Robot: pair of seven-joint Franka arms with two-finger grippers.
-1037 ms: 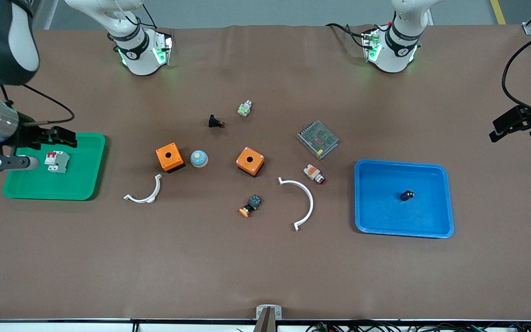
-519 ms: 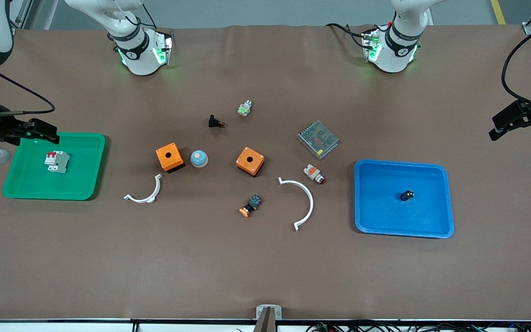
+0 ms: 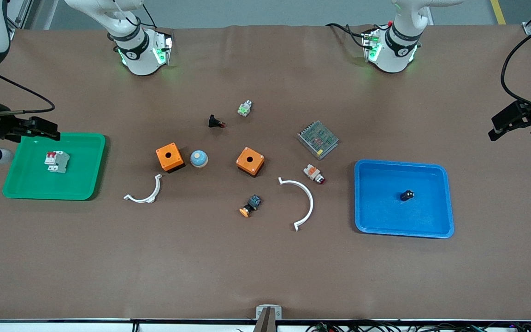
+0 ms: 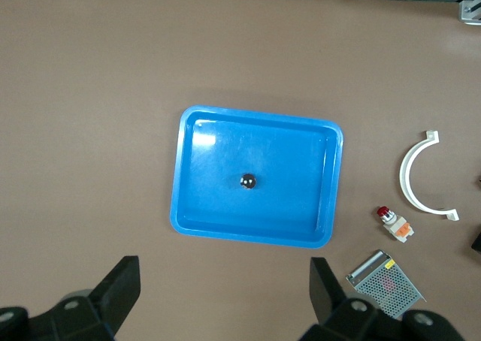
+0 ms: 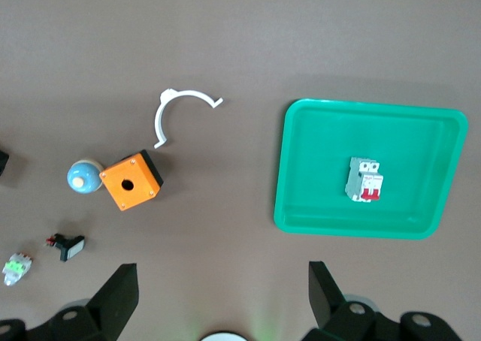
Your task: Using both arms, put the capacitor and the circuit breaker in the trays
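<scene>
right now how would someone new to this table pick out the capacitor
Find the blue tray toward the left arm's end of the table. The capacitor lies alone in it, near the middle. It is a tiny plain black cylinder with no red tip, unlike the black red-tipped part lying out on the table.
</scene>
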